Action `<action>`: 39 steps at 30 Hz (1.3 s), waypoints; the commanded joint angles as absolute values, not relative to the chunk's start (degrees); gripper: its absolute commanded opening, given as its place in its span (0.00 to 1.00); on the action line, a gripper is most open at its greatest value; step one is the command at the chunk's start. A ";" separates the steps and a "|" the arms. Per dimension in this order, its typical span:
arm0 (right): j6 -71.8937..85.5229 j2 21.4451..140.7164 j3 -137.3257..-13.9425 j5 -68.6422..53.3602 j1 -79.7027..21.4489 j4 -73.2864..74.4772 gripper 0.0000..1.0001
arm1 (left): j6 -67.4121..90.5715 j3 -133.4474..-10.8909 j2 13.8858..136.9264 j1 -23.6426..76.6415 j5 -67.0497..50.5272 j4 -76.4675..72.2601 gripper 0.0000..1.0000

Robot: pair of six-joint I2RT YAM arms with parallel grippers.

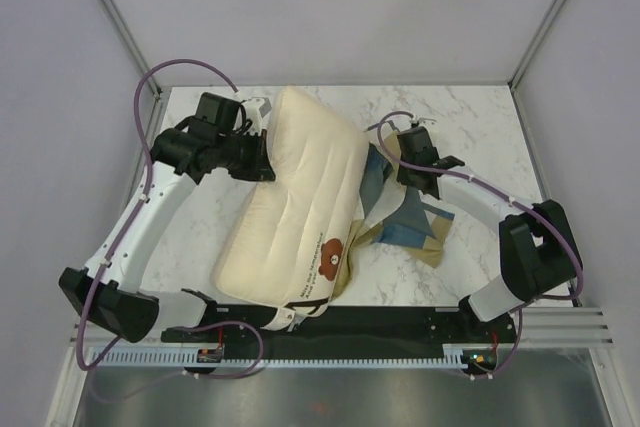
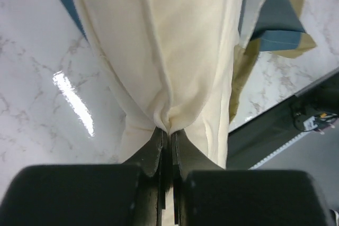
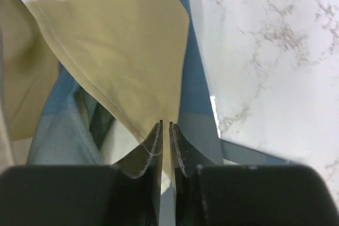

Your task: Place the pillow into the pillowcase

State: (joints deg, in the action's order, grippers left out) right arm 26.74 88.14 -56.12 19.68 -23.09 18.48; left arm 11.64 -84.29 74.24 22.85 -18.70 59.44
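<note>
Above the marble table [image 1: 480, 127] the pillow [image 1: 300, 207] is held up at a tilt, its right edge overlapping the crumpled pillowcase [image 1: 410, 227]. The left fingers [image 2: 148, 157] pinch the pillow's far-left edge tight; the right fingers [image 3: 186, 157] are closed almost together on a tan pillowcase fold.

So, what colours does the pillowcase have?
Blue, tan and cream blocks. The pillowcase shows best in the right wrist view.

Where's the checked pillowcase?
In the top view, the blue, tan and cream checked fabric pillowcase lies crumpled right of centre, partly under the plump cream pillow.
</note>
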 commanded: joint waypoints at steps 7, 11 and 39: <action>28.65 90.96 -64.42 14.43 -19.43 13.18 0.05 | 8.17 -83.23 83.05 23.55 4.28 60.74 0.02; 28.21 89.30 -64.69 11.43 -15.83 13.97 0.48 | 8.44 -84.19 88.76 23.64 14.22 59.59 0.02; 40.17 72.85 -38.41 3.43 -7.21 20.30 0.90 | 13.00 -92.80 92.26 44.64 -2.17 45.44 1.00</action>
